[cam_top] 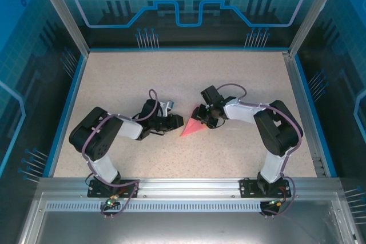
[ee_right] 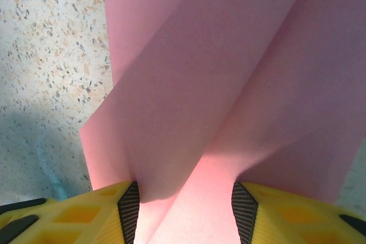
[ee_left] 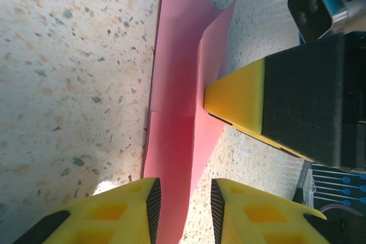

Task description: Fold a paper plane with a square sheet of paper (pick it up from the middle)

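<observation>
The pink paper [cam_top: 192, 127] lies mid-table, folded into a narrow pointed plane shape with its tip toward the near left. My left gripper [cam_top: 176, 123] is at the pointed end. In the left wrist view its jaws [ee_left: 184, 190] stand apart just short of the paper [ee_left: 177, 112], which touches neither pad. My right gripper [cam_top: 207, 117] is at the wide end. Its jaws [ee_right: 184, 195] are spread with the raised folds of the paper [ee_right: 217, 84] between the pads. One yellow right fingertip [ee_left: 237, 104] touches an upright flap.
The speckled tabletop [cam_top: 171, 78] has a blue rim [cam_top: 67, 112] on the left and back, and a metal rail [cam_top: 189, 184] along the near edge where both arm bases are bolted. Slanted frame posts [cam_top: 60, 10] stand at the back corners.
</observation>
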